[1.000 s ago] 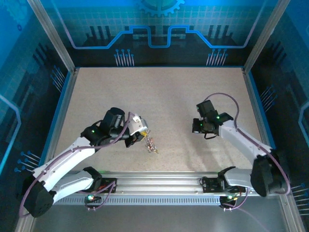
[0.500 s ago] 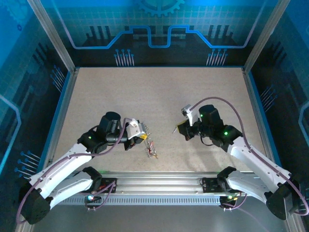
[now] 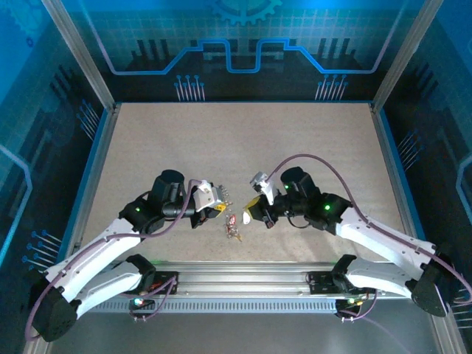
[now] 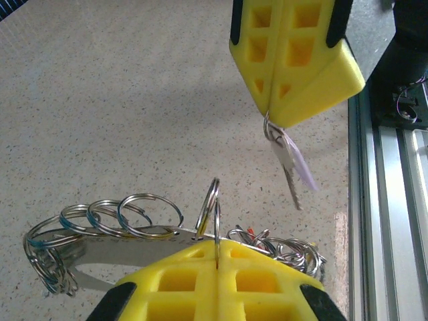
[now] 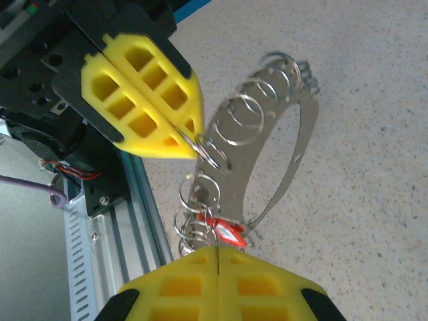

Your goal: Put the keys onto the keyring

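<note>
While my left gripper (image 4: 215, 245) pinches the keyring (image 4: 120, 245), my right gripper (image 4: 273, 119) grips a lilac key (image 4: 289, 164) just beyond; spare rings (image 4: 284, 246) crowd beneath it, rail (image 4: 381, 200) alongside.

keyring (image 4: 134, 246): grey oval band w/ small rings | lilac key (image 4: 294, 164): dangling nr it | red key (image 5: 224, 234): amid rings

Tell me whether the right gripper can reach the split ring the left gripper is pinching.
Probably yes. The right gripper, shut on a key, hangs just across from the upright split ring in the left gripper, with an open gap between them.
</note>
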Action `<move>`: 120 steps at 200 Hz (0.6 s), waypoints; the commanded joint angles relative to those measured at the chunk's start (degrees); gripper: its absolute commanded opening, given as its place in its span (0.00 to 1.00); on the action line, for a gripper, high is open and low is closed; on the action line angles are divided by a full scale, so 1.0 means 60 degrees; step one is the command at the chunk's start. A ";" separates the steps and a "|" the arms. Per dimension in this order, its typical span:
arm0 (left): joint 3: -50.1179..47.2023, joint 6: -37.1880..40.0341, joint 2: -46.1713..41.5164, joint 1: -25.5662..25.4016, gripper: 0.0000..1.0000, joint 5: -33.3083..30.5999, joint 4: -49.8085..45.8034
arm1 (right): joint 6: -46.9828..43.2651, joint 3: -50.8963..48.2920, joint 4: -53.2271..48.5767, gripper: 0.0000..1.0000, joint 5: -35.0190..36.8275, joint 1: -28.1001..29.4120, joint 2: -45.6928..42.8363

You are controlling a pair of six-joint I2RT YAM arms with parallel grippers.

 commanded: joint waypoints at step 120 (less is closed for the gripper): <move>0.0968 -0.2245 0.0959 0.0058 0.00 0.1055 -0.0004 | 0.0003 0.0450 0.1338 0.00 0.1770 0.0926 0.0713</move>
